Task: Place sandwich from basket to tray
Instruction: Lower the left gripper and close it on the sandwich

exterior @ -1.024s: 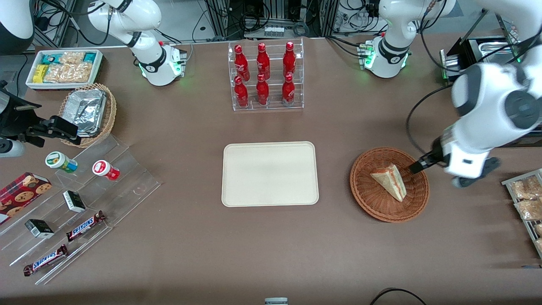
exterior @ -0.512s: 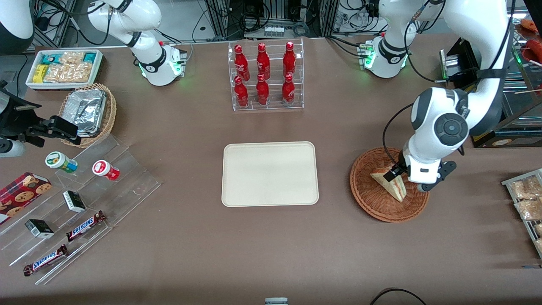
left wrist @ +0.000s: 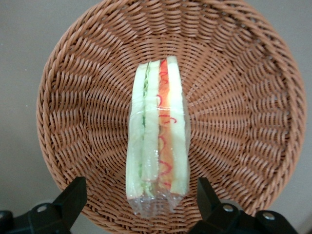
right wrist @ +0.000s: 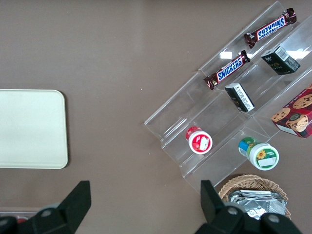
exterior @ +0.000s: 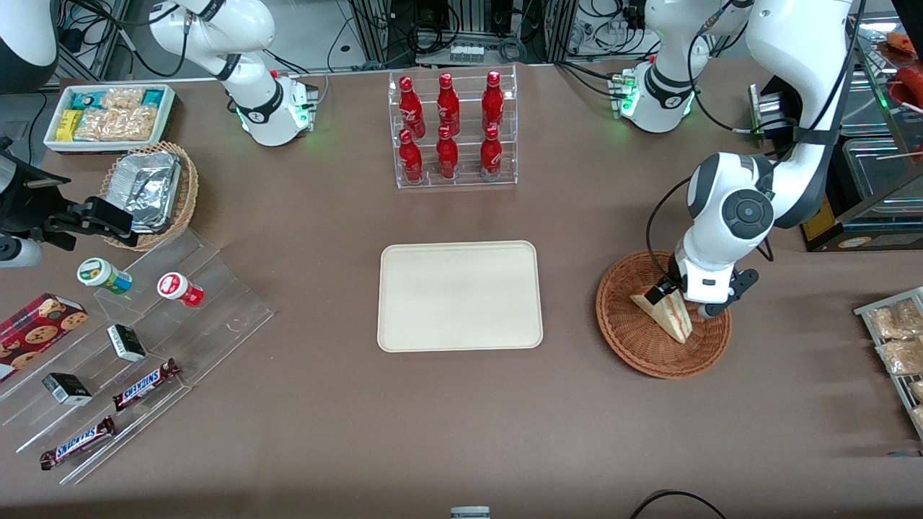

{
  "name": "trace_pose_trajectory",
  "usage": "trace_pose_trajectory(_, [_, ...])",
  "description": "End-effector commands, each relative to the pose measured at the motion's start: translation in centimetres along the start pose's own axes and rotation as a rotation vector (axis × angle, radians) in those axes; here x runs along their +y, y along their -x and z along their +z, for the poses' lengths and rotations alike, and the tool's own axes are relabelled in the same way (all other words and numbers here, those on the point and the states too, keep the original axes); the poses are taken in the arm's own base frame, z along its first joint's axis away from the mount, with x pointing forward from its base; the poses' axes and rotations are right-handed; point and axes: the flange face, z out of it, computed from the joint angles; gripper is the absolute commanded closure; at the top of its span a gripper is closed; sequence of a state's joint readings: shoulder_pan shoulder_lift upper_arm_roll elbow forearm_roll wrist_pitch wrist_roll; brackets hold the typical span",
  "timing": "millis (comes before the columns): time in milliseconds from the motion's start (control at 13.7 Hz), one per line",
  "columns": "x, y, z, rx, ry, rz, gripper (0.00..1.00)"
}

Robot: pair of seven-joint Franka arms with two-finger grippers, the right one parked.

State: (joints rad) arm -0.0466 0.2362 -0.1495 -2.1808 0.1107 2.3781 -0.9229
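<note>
The sandwich [exterior: 670, 316], a wrapped wedge of white bread with red-orange and green filling, lies in the round brown wicker basket [exterior: 634, 352]. My left gripper [exterior: 681, 303] hangs over the sandwich's wide end, pointing down. In the left wrist view the gripper [left wrist: 140, 196] is open, with one black finger [left wrist: 73, 197] on each side of the sandwich [left wrist: 157, 136], not touching it, and the basket [left wrist: 234, 97] below. The cream tray [exterior: 460, 295] lies flat beside the basket, toward the parked arm's end, with nothing on it. It also shows in the right wrist view [right wrist: 29, 129].
A clear rack of red bottles [exterior: 453, 130] stands farther from the camera than the tray. Bagged snacks on a rack [exterior: 894, 339] lie toward the working arm's end. A clear stepped shelf [exterior: 144, 339], a foil-tray basket [exterior: 148, 191] and a white snack bin [exterior: 108, 115] lie toward the parked arm's end.
My left gripper has swung in from beside the basket's rim to over the sandwich's wide end. The sandwich has not moved.
</note>
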Motion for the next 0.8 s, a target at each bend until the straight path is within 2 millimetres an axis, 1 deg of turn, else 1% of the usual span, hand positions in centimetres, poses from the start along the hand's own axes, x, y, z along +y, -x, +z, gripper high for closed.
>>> trace_pose_trajectory(0, [0.1, -0.1, 0.8, 0.016, 0.007, -0.013, 0.07])
trace_pose_trajectory(73, [0.1, -0.3, 1.0, 0.018, 0.011, -0.031, 0.16])
trace_pose_trajectory(146, [0.3, -0.4, 1.3, 0.022, 0.021, -0.049, 0.3])
trace_pose_trajectory(220, [0.4, -0.4, 1.8, 0.02, 0.025, -0.066, 0.51])
trace_pose_trajectory(366, [0.7, -0.5, 1.8, 0.026, 0.034, -0.066, 0.94])
trace_pose_trajectory(439, [0.9, -0.9, 1.3, 0.033, 0.042, -0.069, 1.0])
trace_pose_trajectory(585, [1.3, -1.5, 0.1, 0.035, 0.037, -0.066, 1.0])
trace_pose_trajectory(732, [1.7, -1.6, -1.6, 0.027, -0.009, -0.04, 1.0])
